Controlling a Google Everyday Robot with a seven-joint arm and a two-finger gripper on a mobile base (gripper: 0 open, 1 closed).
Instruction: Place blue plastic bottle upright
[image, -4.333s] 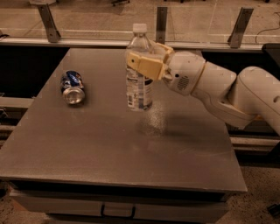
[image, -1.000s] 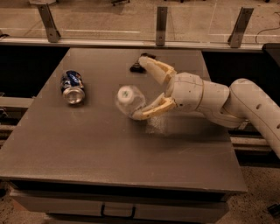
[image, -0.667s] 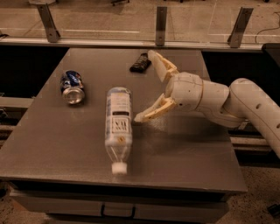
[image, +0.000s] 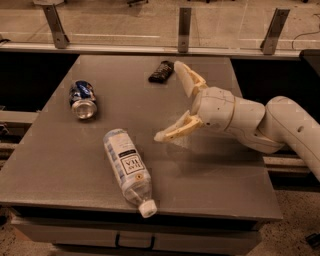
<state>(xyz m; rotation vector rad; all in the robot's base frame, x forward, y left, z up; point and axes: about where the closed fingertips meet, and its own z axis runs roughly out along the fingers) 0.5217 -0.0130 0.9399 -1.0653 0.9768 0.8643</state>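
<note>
The gripper (image: 170, 104) hangs above the middle of the surface (image: 225, 175), its two fingers spread wide with nothing between them, much as they were a moment ago. Four seconds back it held the blue plastic bottle (image: 127, 164) upright. The bottle now lies flat on its side to the front left of the gripper, apart from it, with its white cap (image: 147, 209) near the front edge. It has slid nearer that edge since the previous frame. A blue can (image: 82, 99) lies unmoved at the left, and a small dark object (image: 161, 71) sits just behind the upper finger.
</note>
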